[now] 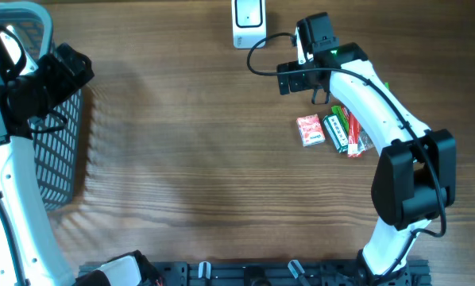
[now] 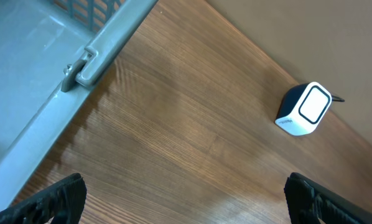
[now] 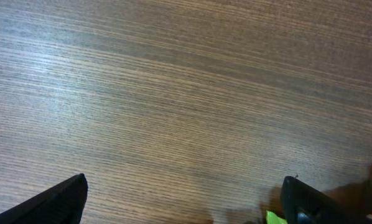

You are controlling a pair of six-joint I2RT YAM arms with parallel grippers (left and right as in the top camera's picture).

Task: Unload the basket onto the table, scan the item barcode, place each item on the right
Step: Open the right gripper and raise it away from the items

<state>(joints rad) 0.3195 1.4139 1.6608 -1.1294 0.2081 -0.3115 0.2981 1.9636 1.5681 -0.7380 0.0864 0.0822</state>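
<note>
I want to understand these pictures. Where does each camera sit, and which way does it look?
Overhead: above the table, looking straight down at the scanner, basket and packets; the left arm and right arm show.
Left wrist: on the left arm, looking down past the basket's corner toward the scanner; the open left end effector shows its fingertips.
Right wrist: on the right arm, looking down at bare wood; the open right end effector shows its fingertips.
Shared: overhead and left wrist both see scanner and basket.
</note>
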